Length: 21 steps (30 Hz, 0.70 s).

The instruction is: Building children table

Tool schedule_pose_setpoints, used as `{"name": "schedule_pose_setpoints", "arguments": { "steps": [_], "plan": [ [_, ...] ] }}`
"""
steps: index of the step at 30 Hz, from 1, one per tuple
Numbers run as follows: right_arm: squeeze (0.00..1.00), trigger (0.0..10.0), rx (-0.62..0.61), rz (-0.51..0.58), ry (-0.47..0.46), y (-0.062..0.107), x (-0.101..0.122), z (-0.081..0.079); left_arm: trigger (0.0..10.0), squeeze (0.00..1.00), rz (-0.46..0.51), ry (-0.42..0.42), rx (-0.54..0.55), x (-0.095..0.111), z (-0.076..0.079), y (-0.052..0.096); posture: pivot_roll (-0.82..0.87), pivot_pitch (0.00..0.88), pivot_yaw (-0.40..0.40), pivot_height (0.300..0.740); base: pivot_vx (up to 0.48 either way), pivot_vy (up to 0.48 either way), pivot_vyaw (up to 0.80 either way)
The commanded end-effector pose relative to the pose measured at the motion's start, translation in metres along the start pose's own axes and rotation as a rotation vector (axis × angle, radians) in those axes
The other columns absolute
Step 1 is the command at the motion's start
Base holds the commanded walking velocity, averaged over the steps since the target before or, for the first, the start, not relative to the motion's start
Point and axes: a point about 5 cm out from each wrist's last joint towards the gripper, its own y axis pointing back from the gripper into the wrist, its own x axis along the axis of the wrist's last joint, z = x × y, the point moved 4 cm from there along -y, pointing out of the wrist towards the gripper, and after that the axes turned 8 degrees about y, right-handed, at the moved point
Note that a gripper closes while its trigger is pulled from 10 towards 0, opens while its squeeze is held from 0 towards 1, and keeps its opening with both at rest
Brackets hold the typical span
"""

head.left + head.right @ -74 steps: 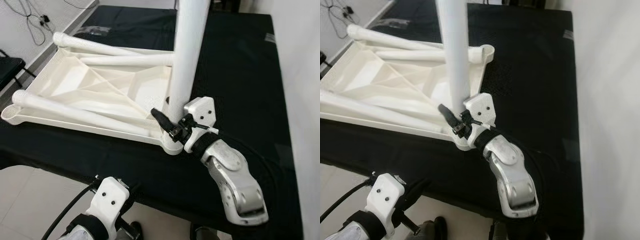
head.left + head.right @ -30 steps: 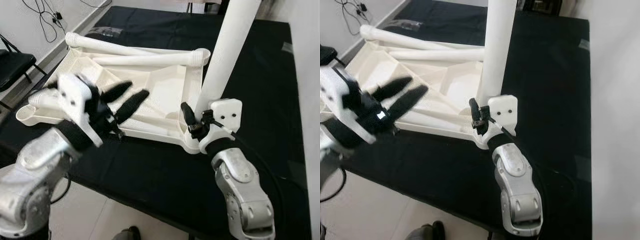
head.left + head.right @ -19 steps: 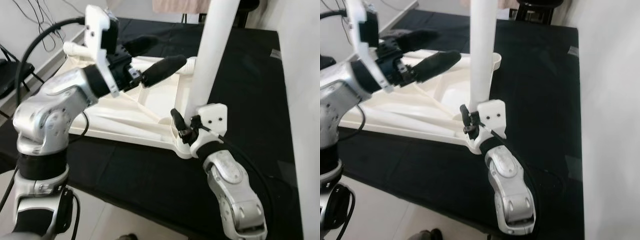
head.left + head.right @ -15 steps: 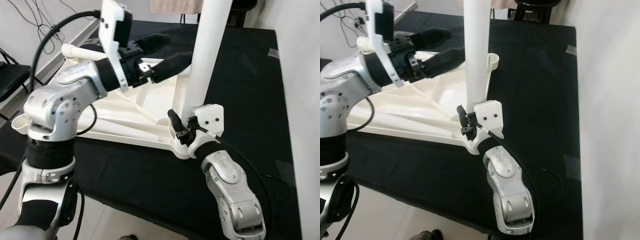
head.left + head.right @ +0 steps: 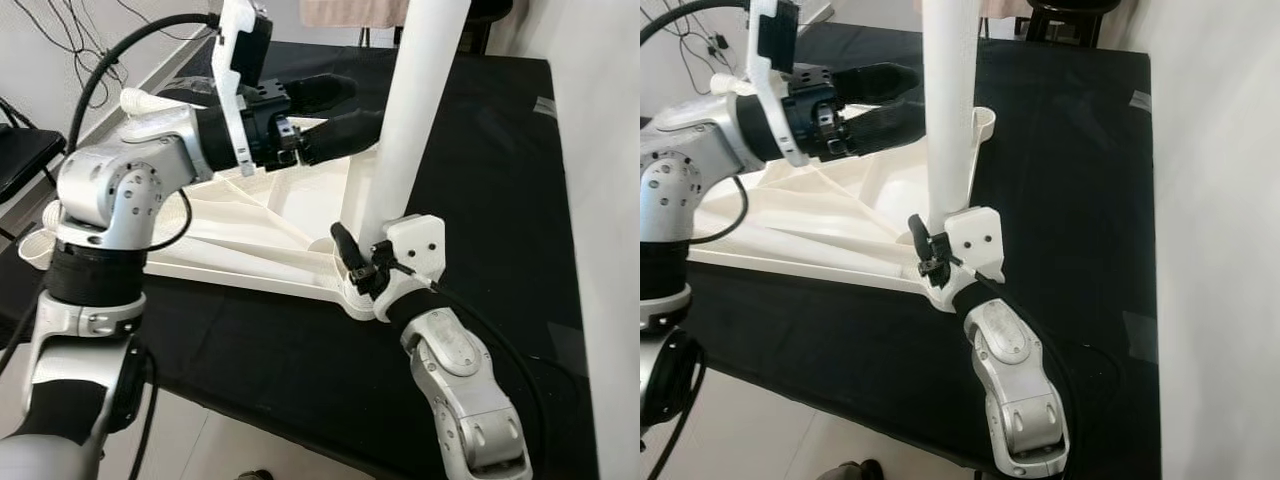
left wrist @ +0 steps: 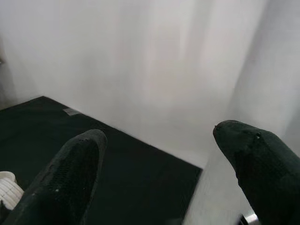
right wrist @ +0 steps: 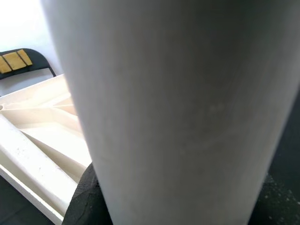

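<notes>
Your right claw (image 5: pixel 352 258) pinches the base of the upright leg (image 5: pixel 408 120), where it meets the near corner of the overturned tabletop (image 5: pixel 262 225) on the black counter (image 5: pixel 480 180). Your left claw (image 5: pixel 345 110) is spread — its fingers (image 6: pixel 70 180) reach level toward the leg's mid-height, just beside it.

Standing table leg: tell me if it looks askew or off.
The standing leg leans slightly instead of rising square from the upturned tabletop, so it may not be fully seated. The right gripper clamps its base; the open left gripper reaches toward it higher up.
</notes>
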Motion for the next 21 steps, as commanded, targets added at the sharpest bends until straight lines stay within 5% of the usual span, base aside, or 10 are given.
{"name": "schedule_pose_setpoints", "arguments": {
  "steps": [1,3,12,21],
  "plan": [
    [0.0,10.0,0.125,-0.22,-0.091,0.0,-0.048,-0.028,10.0,0.0,-0.08,-0.038,-0.332,-0.007,0.045,-0.02,0.02,0.211,0.087,0.74,0.0,0.0,0.0],
    [0.0,10.0,0.13,-0.223,-0.094,0.0,-0.049,-0.029,10.0,0.0,-0.085,-0.084,-0.28,-0.002,0.04,-0.004,0.02,0.213,0.086,0.74,0.0,0.0,0.0],
    [0.0,10.0,0.14,-0.225,-0.091,0.0,-0.05,-0.029,10.0,0.0,-0.065,-0.134,-0.198,0.008,0.036,0.015,0.03,0.215,0.074,0.74,0.0,0.0,0.0],
    [0.0,10.0,0.15,-0.226,-0.086,-0.001,-0.051,-0.029,10.0,0.0,0.032,-0.173,-0.071,0.014,0.014,0.005,0.02,0.214,0.07,0.74,0.0,0.0,0.0]
  ]
}}
